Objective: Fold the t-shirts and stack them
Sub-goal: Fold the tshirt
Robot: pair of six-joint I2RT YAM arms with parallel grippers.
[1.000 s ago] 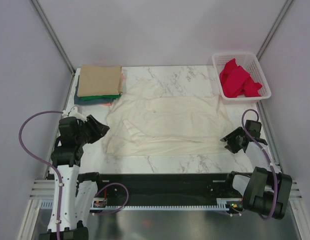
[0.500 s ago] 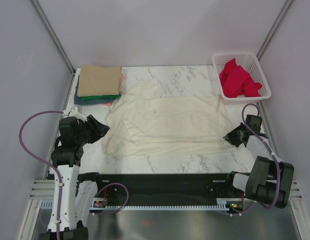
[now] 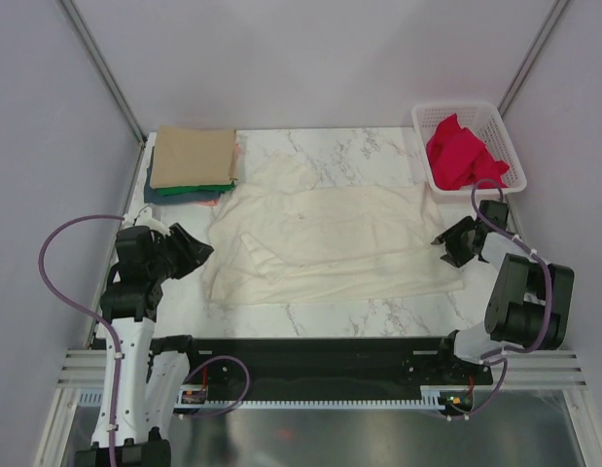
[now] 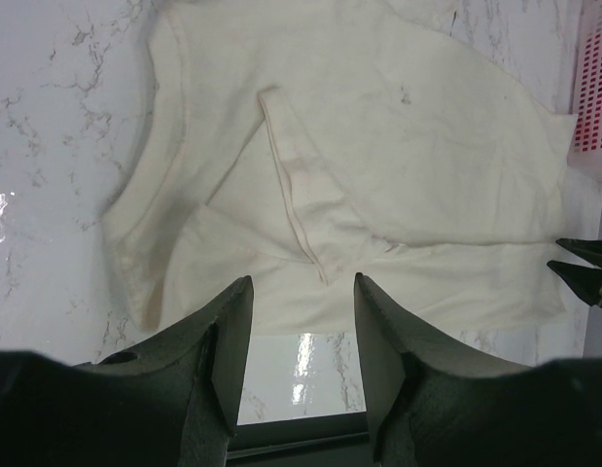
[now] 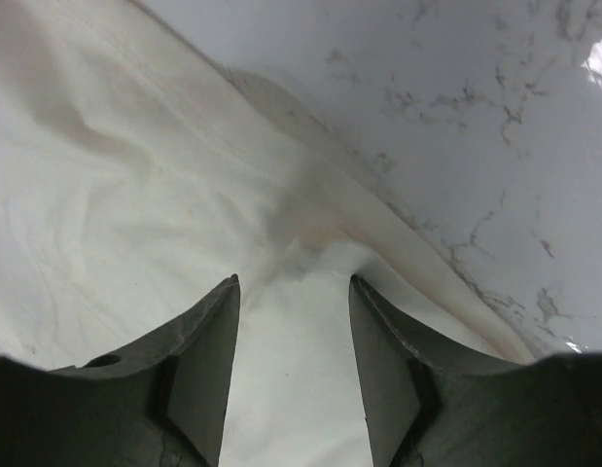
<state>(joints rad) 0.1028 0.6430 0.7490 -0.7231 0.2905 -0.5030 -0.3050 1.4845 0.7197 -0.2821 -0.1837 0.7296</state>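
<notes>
A large cream t-shirt (image 3: pixel 320 243) lies spread out and wrinkled in the middle of the marble table. It also shows in the left wrist view (image 4: pixel 378 165) and fills the right wrist view (image 5: pixel 135 195). A stack of folded shirts (image 3: pixel 192 159), tan on top with green and teal below, sits at the far left corner. My left gripper (image 3: pixel 196 251) (image 4: pixel 301 282) is open and empty, beside the shirt's left edge. My right gripper (image 3: pixel 448 243) (image 5: pixel 293 280) is open at the shirt's right edge, with a bunched fold of cream cloth between its jaws.
A white mesh basket (image 3: pixel 505 146) holding red cloth (image 3: pixel 461 156) stands at the far right corner, just beyond my right gripper. The basket's edge shows in the left wrist view (image 4: pixel 594 97). Grey walls enclose the table.
My right gripper has moved away from the near edge, up along the shirt's right side toward the basket. The left arm has not moved.
</notes>
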